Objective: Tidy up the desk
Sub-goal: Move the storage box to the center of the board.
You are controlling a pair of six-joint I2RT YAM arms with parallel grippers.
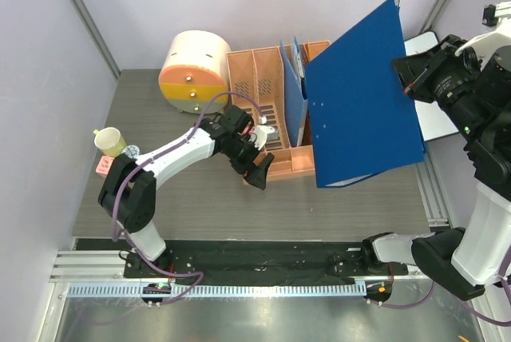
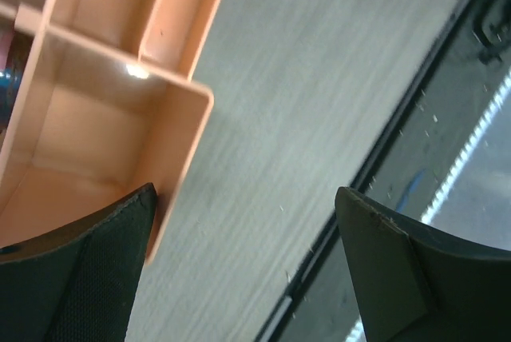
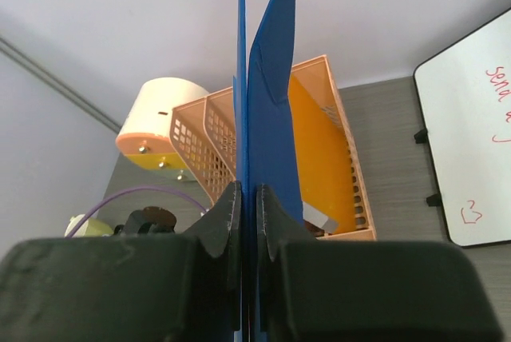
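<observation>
ok so: right gripper (image 3: 247, 198) clamped on a blue folder (image 1: 363, 94), left gripper (image 1: 254, 162) spread wide

The blue folder is pinched flat between the right fingers and held up off the desk (image 1: 200, 198), tilted, over the right end of an orange file organizer (image 1: 259, 78). Nothing is held by the left gripper; it's moving low at the organizer's near front corner, one finger just beside the wall. The desk, that dark grey wood-grain top, is spread under both arms, with a whiteboard (image 1: 435, 118) laid at its right edge.
</observation>
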